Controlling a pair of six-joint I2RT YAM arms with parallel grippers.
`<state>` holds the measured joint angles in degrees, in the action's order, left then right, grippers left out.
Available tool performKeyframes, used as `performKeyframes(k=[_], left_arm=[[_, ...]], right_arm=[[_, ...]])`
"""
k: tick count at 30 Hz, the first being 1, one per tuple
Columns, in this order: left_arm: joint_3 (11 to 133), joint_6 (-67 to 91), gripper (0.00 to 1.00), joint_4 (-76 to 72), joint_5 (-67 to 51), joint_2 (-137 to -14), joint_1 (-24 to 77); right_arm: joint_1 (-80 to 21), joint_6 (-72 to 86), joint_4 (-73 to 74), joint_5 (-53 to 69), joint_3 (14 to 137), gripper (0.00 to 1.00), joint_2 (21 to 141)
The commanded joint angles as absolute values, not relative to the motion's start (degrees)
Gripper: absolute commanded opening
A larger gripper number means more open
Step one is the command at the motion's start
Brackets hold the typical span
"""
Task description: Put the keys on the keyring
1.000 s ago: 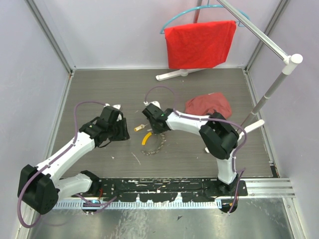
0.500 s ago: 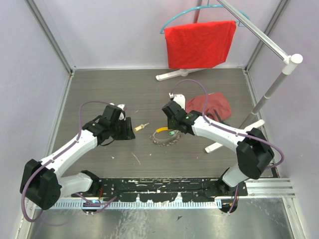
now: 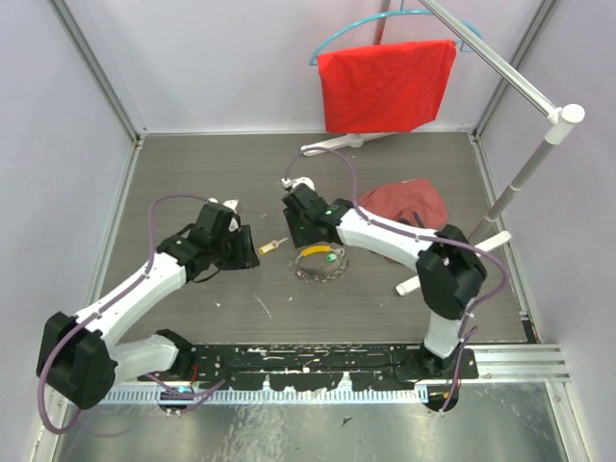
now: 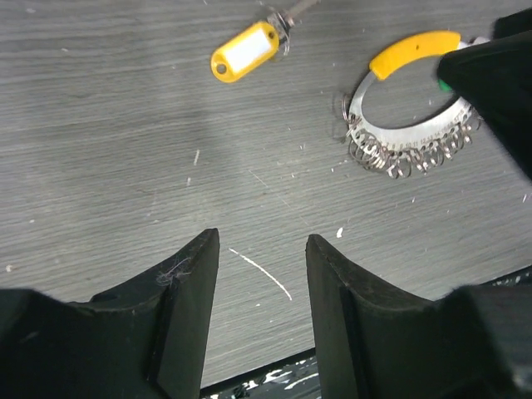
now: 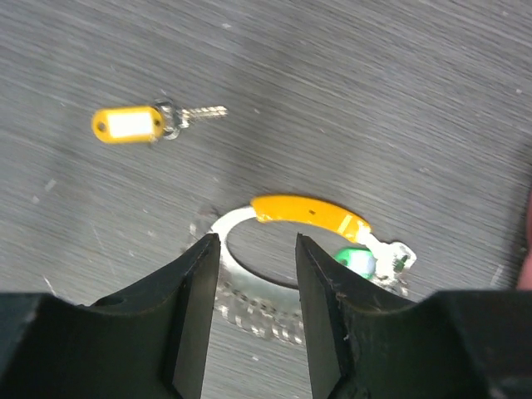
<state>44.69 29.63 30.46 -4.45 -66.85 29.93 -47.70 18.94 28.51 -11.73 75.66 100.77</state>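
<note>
My right gripper (image 5: pixel 256 245) is moving over the keyring (image 5: pixel 309 214) with its jaws apart and nothing between them. It has just let go of the ring and lifted away, and it is still moving, with the ring's yellow arc below it. The keyring lies flat on the table (image 3: pixel 192 173), between my two arms. The green key (image 5: pixel 359 262) rests against the ring's end just past the yellow arc. It may be threaded on, but the join is too small to tell. The yellow key (image 4: pixel 245 51) lies loose, apart from the ring on my left arm's side, so I judge that one to be the job in hand. My left gripper (image 4: pixel 262 249) is likewise open and empty, hovering over bare table short of that key and aimed toward it. From there it is well placed to lift the key. The risk I see is the thin key lying flat, giving fingers little to catch.
</note>
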Motion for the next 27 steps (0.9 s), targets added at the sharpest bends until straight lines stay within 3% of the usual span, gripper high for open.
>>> performKeyframes(k=[1,10,20,27], left_arm=[[43.46,31.34,0.53,31.38,1.33,-61.82,29.87],[41.29,32.83,0.56,35.16,11.24,-51.94,29.74],[40.47,32.88,0.59,34.94,10.79,-50.77,29.79],[40.42,32.70,0.59,34.66,10.77,-50.41,29.79]], right_arm=[[-53.41,28.56,34.37,-20.78,86.70,0.47,107.08],[-57.42,40.91,38.68,-21.99,88.99,0.42,112.55],[-58.66,41.58,41.84,-23.04,89.14,0.42,116.38],[-58.64,40.98,41.90,-22.96,90.00,0.35,118.22]])
